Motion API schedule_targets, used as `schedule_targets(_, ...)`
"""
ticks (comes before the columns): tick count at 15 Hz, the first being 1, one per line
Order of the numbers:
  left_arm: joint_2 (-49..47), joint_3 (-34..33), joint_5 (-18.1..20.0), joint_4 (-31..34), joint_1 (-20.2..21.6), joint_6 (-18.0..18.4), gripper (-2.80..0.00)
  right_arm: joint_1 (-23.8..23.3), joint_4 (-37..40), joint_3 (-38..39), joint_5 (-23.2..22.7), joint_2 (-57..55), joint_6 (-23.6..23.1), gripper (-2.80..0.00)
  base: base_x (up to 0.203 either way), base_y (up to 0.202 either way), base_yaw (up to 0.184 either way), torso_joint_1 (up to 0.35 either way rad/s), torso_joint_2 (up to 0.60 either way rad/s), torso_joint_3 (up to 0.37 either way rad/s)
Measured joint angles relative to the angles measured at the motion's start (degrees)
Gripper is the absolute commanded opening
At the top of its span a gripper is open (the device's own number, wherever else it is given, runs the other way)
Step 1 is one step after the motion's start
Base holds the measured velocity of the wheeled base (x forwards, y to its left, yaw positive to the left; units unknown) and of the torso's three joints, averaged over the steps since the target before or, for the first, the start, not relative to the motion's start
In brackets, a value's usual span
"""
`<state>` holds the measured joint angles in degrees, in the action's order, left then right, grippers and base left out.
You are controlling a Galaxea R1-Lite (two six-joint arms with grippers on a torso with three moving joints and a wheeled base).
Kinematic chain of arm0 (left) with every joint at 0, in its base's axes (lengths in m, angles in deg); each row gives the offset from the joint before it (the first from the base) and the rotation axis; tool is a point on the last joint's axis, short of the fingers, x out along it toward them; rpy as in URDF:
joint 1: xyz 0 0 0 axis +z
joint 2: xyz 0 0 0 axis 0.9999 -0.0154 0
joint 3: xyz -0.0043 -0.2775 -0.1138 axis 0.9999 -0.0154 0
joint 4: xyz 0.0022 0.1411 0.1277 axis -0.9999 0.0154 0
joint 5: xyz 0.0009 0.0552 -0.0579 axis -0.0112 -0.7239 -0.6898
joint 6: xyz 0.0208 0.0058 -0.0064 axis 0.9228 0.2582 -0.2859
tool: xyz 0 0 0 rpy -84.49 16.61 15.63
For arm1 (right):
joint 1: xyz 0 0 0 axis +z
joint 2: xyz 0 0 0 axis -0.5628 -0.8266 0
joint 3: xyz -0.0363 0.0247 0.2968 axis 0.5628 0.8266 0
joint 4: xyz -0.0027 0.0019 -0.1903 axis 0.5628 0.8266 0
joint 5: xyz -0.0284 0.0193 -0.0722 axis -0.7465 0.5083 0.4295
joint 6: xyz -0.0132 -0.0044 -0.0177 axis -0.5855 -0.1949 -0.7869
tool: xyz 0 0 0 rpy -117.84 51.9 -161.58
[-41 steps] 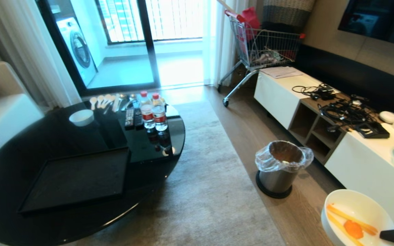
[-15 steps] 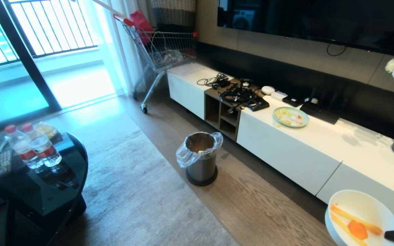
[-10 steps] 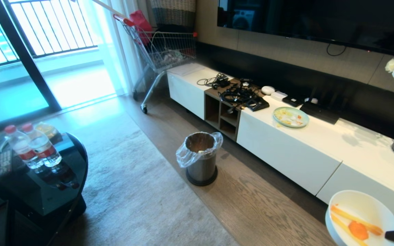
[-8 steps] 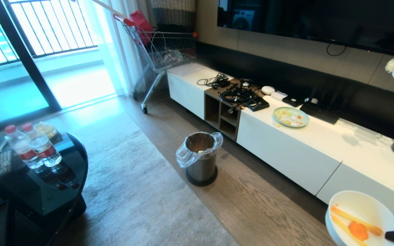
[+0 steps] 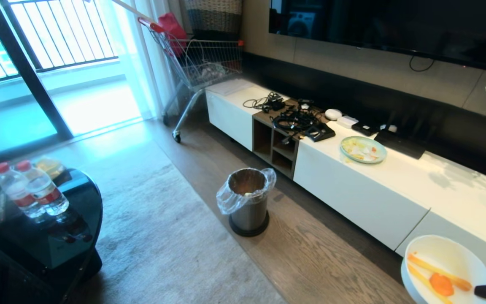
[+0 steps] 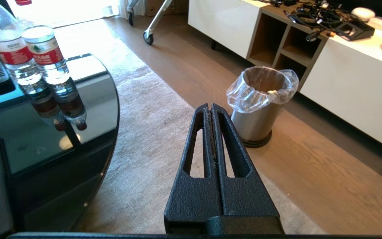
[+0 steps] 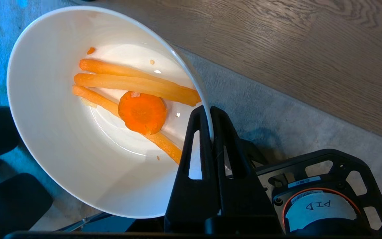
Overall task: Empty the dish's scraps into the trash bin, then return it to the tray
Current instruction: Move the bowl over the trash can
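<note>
The dish [image 5: 441, 261] is outside your left wrist picture; the right gripper [image 7: 210, 114] pinches its rim, orange scraps [image 7: 138, 99] inside.

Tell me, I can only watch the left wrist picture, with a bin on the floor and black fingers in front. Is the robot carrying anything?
Observer: Yes. The right gripper is shut on the rim of a white dish, held out over the floor.
Operator: Anything in that dish?
Observer: Carrot-like scraps: a few orange strips and a round slice.
Operator: Is the dish over the bin yet?
Observer: No. From the head view the trash bin stands well ahead and to the left of the dish.
Operator: And those fingers I see?
Observer: That is the left gripper, shut and holding nothing.
</note>
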<state>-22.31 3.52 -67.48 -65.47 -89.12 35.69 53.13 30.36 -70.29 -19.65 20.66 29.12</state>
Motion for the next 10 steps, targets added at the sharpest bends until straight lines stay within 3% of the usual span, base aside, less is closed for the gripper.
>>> schedule_targets(10, 0.00, 0.00, -0.01, -0.02, 0.00, 0.07, -2.80, 0.00, -0.05, -0.18, 0.00, -0.09, 0.06, -2.80, 0.188, 0.000, 0.001, 0.001, 0.00, 0.003)
